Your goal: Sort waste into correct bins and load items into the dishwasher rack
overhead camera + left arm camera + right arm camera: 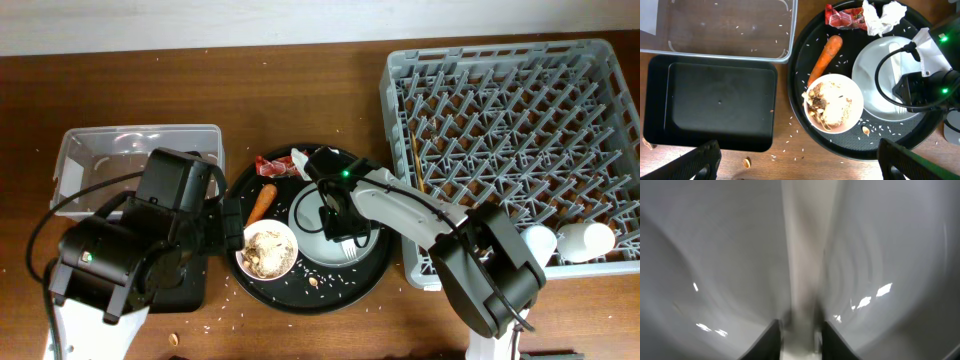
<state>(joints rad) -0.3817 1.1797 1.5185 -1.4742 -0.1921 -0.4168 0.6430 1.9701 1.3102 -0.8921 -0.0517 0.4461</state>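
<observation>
Two fingers of our right gripper (799, 330) are closing around the white plastic fork's handle, whose long axis runs straight ahead of the hand across the pale plate (715, 255) beneath it, while our left gripper (800, 167), spread wide, hangs farther off.

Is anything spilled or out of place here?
Yes, food is spilled: rice grains lie scattered over the round black tray and onto the table beside the bowl; a brown crumb also lies on the table.
</observation>
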